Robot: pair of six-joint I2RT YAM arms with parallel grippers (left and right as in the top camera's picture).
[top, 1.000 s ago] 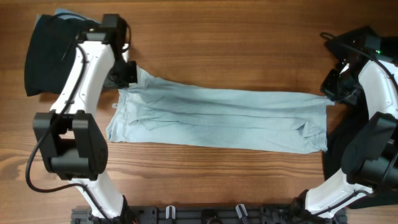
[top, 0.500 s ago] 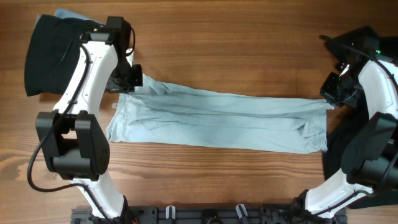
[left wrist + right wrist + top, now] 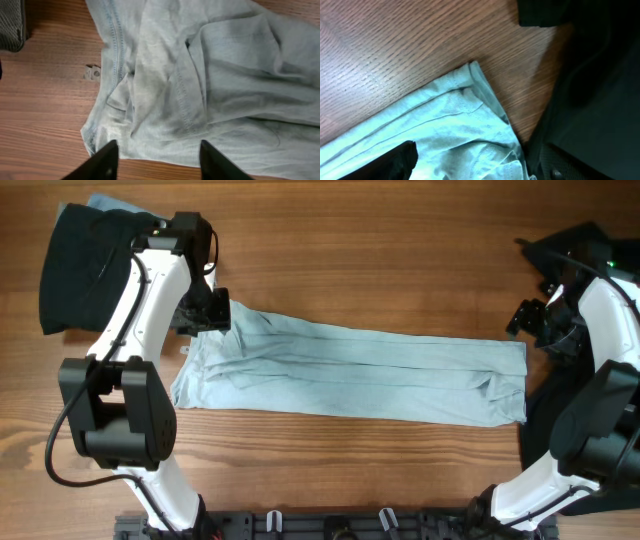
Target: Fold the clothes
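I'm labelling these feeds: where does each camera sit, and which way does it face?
Overhead: above the table, facing straight down at the light-blue T-shirt; left arm and right arm show.
Left wrist: on the left arm, facing the shirt's wrinkled end; open left gripper shows.
Right wrist: on the right arm, facing the shirt's corner beside a black garment; right gripper shows.
Shared: all three show the T-shirt.
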